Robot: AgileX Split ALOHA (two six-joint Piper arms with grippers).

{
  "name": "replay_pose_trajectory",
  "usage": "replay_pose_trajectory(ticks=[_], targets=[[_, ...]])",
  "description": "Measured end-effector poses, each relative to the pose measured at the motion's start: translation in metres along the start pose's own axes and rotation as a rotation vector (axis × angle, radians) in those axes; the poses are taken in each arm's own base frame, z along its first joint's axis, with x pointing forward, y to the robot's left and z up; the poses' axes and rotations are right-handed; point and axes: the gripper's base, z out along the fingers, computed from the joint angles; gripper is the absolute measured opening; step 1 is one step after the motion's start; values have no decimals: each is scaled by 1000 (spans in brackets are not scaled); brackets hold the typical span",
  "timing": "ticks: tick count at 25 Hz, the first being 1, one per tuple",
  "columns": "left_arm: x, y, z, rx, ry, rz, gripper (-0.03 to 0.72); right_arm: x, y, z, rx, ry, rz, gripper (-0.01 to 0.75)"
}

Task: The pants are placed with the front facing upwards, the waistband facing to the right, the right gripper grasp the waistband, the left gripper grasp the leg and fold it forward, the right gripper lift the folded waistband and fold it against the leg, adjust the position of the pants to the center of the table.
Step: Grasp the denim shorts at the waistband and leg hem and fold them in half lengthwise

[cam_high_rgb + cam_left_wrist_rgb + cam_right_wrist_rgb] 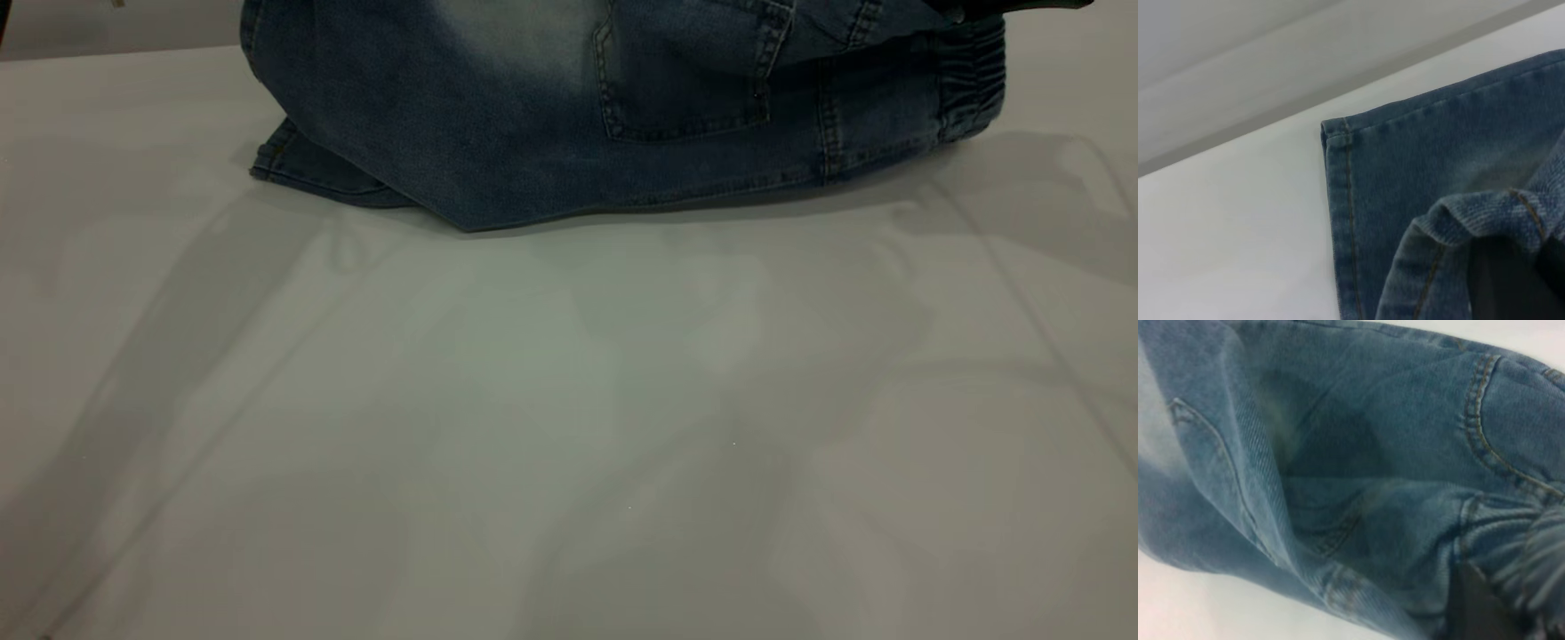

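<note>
The blue denim pants (533,133) lie bunched at the far edge of the table (569,400), back pocket (685,80) showing and the gathered waistband (969,80) at the right. A dark bit of my right gripper (1022,7) shows above the waistband. In the right wrist view my right gripper (1485,607) is opening at the ruched waistband (1538,560), mostly buried in cloth. In the left wrist view my left gripper (1525,267) is shut on a raised fold of the leg hem (1471,213), above the other leg (1405,160) lying flat.
The pale table (1225,233) stretches wide toward the near side. Its far edge (1271,107) runs just beyond the hem corner (1335,130). A hem tip (284,164) pokes out at the left of the pile.
</note>
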Motion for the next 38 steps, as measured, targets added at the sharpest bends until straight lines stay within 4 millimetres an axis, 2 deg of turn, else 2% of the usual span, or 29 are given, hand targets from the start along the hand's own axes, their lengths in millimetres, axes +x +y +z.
replay_pose_trajectory(ticks=[7, 11, 17, 24, 34, 38], targets=[[0, 0, 0, 0, 0, 0, 55, -3, -5, 0, 56, -35, 33, 447], [0, 0, 0, -1, -3, 0, 55, -4, -8, 0, 85, -44, 39, 552], [0, 4, 2, -11, -13, -4, 55, -3, -6, 0, 69, -38, 38, 577], [19, 26, 19, -39, 38, -56, 55, -2, -4, 0, 38, -28, 34, 577], [39, 27, 48, -50, 41, -63, 55, -2, -3, 0, 27, -25, 34, 577], [41, 27, 53, -58, 19, -62, 91, -2, -3, 0, 27, -25, 33, 577]])
